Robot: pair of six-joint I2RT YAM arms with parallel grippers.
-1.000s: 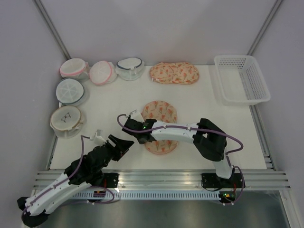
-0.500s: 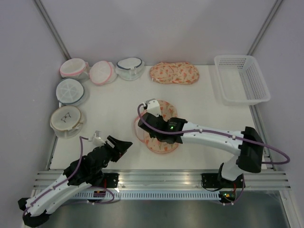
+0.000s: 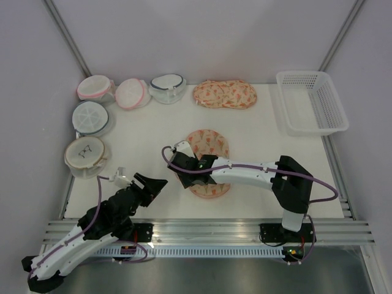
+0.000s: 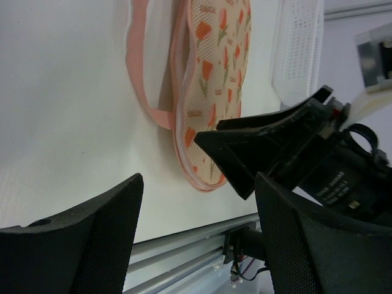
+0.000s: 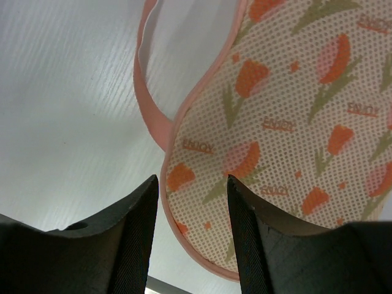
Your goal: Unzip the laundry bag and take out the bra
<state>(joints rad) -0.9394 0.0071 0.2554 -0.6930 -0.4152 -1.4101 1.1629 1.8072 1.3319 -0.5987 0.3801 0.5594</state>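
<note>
The peach, orange-printed laundry bag [image 3: 210, 160] lies mid-table, one lobe far and one near. My right gripper [image 3: 182, 166] hovers at its left edge, jaws open. In the right wrist view the bag's pink-trimmed rim [image 5: 184, 229] shows in the gap of the right gripper [image 5: 193, 236], and nothing is held. A pink band [image 5: 146, 92] loops out from the bag onto the table. My left gripper [image 3: 152, 184] stands open near the front edge, left of the bag [image 4: 211, 92], with nothing between its fingers [image 4: 79, 245]. The bra is hidden.
A look-alike printed bag [image 3: 225, 94] lies at the back. Several round mesh bags [image 3: 90, 116] line the back left and left side. A white basket [image 3: 311, 101] stands at the back right. The metal rail [image 3: 202, 229] runs along the front edge.
The right gripper reached over the bag, shut, then drew back left to the bag's edge and opened. The pink band now lies out beside the bag. The left arm barely shifted.
</note>
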